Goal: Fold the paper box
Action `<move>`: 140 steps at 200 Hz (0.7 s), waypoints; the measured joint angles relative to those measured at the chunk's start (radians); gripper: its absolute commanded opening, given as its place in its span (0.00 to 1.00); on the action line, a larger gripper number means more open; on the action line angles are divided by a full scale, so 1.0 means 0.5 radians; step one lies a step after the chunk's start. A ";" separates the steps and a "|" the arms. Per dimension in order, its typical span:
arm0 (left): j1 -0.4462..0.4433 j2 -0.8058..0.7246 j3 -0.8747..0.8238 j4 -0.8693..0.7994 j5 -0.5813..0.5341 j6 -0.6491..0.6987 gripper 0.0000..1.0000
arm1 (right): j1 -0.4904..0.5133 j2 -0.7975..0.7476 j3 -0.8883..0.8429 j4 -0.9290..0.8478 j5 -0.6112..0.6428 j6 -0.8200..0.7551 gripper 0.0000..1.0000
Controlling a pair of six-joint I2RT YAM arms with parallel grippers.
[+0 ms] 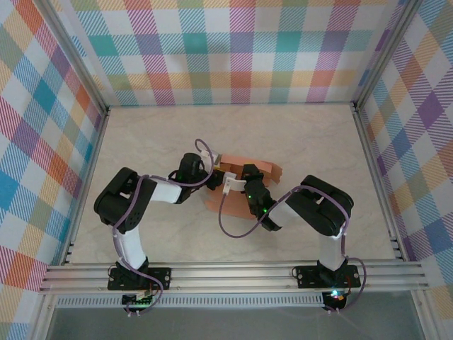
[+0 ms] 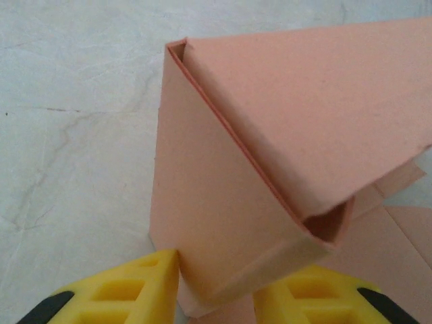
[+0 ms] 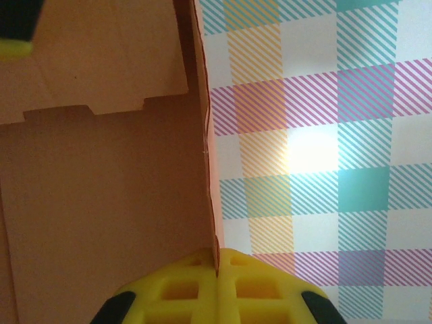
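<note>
Marbled tabletop (image 1: 304,142) bears salmon paper box (image 1: 265,168), right gripper (image 3: 217,270) clamped on thin wall; whether left gripper (image 2: 216,280) clamps unclear.

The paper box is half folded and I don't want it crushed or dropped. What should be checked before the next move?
1. Right gripper hold on the paper box: ok. The jaws are closed on a thin card edge.
2. Left gripper hold: cannot tell. Its jaws straddle the folded wall, but the pictures do not show whether they press it.
3. Crease of that wall sharp and untorn: ok in the left wrist view.
4. All panels folded up: not ok. Flat panels lie unfolded beside the wall.
</note>
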 measured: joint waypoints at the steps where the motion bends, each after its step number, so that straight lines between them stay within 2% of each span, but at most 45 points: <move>1: -0.001 0.001 0.000 0.002 -0.002 0.000 0.34 | 0.000 0.000 0.000 -0.001 0.002 0.000 0.00; 56: -0.078 0.047 0.011 0.095 -0.175 -0.114 0.36 | 0.002 0.024 0.000 0.049 0.044 -0.010 0.00; 84: -0.108 0.063 0.026 0.106 -0.280 -0.189 0.30 | 0.011 0.081 0.001 0.137 0.072 -0.034 0.00; 111: -0.127 0.079 0.026 0.132 -0.365 -0.254 0.29 | 0.019 0.088 0.002 0.153 0.088 -0.040 0.00; 140: -0.135 0.081 0.027 0.141 -0.419 -0.298 0.20 | 0.024 0.088 0.002 0.151 0.095 -0.038 0.00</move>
